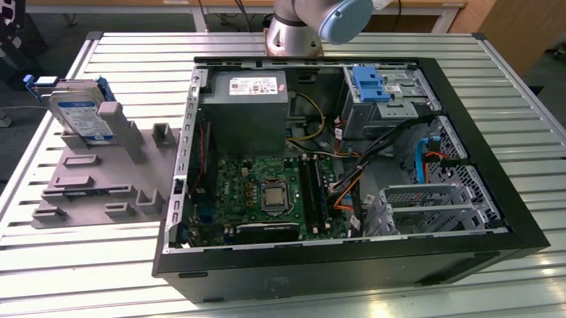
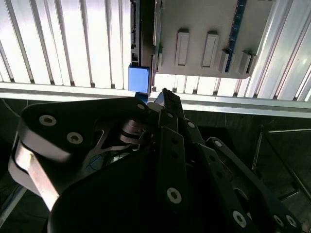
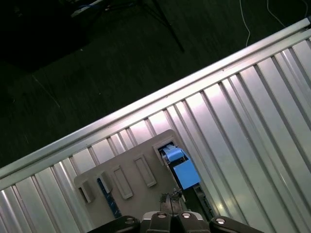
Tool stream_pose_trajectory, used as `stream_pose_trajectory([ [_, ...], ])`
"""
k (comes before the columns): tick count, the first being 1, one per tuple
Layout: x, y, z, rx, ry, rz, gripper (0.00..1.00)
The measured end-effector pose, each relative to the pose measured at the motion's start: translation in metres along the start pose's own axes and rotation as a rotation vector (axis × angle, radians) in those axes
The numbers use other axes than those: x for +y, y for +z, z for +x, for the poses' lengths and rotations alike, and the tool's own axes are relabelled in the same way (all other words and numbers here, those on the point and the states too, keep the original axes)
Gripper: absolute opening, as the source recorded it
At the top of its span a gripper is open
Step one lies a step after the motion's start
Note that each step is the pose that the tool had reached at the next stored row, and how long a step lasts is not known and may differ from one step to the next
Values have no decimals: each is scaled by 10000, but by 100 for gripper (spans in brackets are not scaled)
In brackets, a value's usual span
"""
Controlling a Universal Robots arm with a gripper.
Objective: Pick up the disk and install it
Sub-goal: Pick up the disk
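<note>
- Ribbed aluminium bench [image 1: 106,265] carries everything; dark floor lies past its edge in both wrist views.
- My fingers [image 2: 165,99] look pressed together with nothing between them. They hang above the disk [image 2: 138,77] and apart from it, its blue end just beside the tips.
- I see the disk [image 1: 79,116] standing on edge in the grey fixture block [image 1: 97,179] at the exterior view's left: silver-grey, white-and-blue label, bright blue carrier frame.
- An open computer case [image 1: 354,268] lies right beside the fixture block, with a blue bracket [image 1: 369,83] in its drive bay.
</note>
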State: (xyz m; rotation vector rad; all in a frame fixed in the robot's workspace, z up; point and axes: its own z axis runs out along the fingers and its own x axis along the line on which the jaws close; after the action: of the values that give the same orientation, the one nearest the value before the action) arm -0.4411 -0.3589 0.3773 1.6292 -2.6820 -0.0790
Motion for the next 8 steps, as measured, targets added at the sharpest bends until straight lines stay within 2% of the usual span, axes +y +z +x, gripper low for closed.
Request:
stream_pose_trajectory([
  [8,0,0,0,0,-11,0,11],
])
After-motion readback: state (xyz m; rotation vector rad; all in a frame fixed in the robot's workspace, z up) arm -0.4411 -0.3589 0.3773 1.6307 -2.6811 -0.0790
